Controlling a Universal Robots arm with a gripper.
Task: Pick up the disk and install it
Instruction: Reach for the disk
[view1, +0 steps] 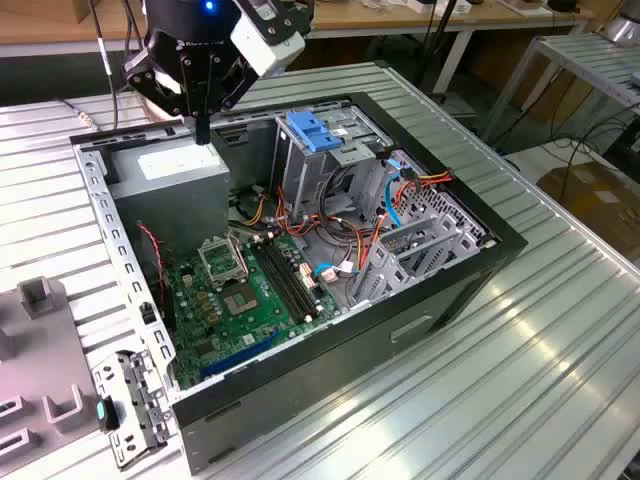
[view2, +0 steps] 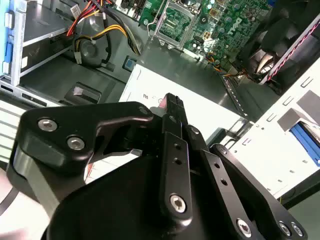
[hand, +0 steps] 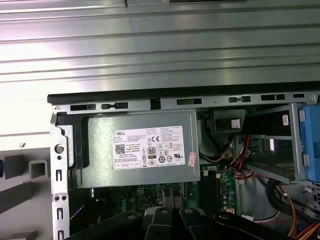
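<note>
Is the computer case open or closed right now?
Open: the case's upward side is uncovered, motherboard and power supply exposed in the exterior view.

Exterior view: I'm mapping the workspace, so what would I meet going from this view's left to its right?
Grey fixture block → power supply box → blue latch on the drive bay → perforated metal bracket → bare ribbed table.
</note>
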